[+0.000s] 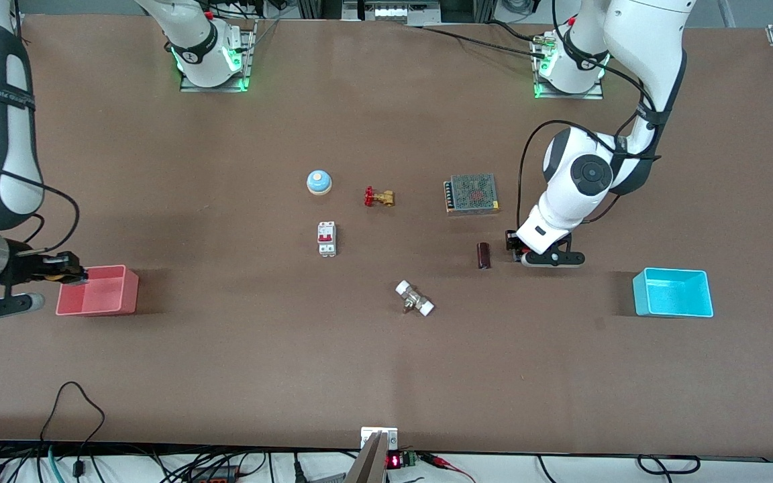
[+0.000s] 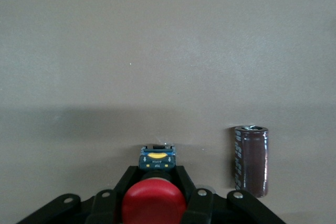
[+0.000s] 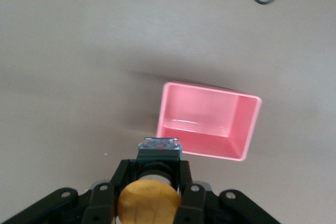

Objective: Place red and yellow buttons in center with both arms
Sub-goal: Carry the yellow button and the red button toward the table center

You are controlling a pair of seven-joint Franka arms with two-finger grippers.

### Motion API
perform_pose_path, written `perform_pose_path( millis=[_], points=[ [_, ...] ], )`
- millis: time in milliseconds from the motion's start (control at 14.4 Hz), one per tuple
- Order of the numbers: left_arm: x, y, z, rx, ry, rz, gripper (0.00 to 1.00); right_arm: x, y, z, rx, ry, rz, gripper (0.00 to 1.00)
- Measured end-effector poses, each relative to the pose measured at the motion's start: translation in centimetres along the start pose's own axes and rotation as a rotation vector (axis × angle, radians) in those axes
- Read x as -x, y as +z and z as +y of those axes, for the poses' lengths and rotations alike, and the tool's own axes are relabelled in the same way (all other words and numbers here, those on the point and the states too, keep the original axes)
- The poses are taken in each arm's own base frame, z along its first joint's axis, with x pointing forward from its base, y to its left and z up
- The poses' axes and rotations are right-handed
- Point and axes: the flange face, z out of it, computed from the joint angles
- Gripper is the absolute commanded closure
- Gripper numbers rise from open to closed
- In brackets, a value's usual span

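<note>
Only wrist views show caps: left pincer [image 2: 155, 195] red button [image 2: 153, 202] (right yellow [image 3: 148, 201]).

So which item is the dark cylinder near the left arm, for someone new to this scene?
Start at the grey mesh-topped box toward the left arm's end of the table. Nearer the front camera, beside the left gripper holding the red button, lies a capacitor. It is the only dark brown cylinder.
</note>
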Motion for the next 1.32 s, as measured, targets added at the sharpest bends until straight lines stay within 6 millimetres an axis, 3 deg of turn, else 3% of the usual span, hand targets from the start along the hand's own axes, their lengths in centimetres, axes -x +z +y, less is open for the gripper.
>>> perform_pose_path(
  millis=[417, 486, 556, 625, 694, 764, 1042, 1319],
  points=[
    [-0.2, 0.8, 0.0, -0.003, -0.001, 0.001, 0.99, -4.0, 4.7, -12.3, -0.027, 0.065, -0.031, 0.67],
    [-0.4, 0.8, 0.0, -0.002, -0.001, 0.004, 0.97, -4.5, 5.9, -14.9, -0.02, 0.08, -0.03, 0.68],
    [-0.5, 0.8, 0.0, -0.002, -0.002, 0.007, 0.88, -4.6, 6.8, -16.3, -0.017, 0.093, -0.026, 0.67],
    [-0.7, 0.7, 0.1, -0.001, -0.002, 0.01, 0.6, -4.6, 7.7, -17.6, -0.013, 0.108, -0.02, 0.68],
    [-0.9, 0.5, 0.1, 0.0, -0.003, 0.014, 0.04, -4.6, 8.8, -18.9, -0.01, 0.125, -0.022, 0.68],
    [-1.0, 0.4, 0.1, 0.001, -0.004, 0.017, 0.0, -4.4, 9.7, -20.1, -0.007, 0.142, -0.03, 0.68],
    [-1.1, 0.3, 0.0, 0.001, -0.009, 0.02, 0.0, -3.8, 12.7, -24.6, 0.003, 0.207, -0.017, 0.68],
    [-1.3, 0.2, -0.2, 0.0, -0.014, 0.024, 0.0, -3.1, 16.3, -27.0, 0.008, 0.237, 0.011, 0.68]
  ],
)
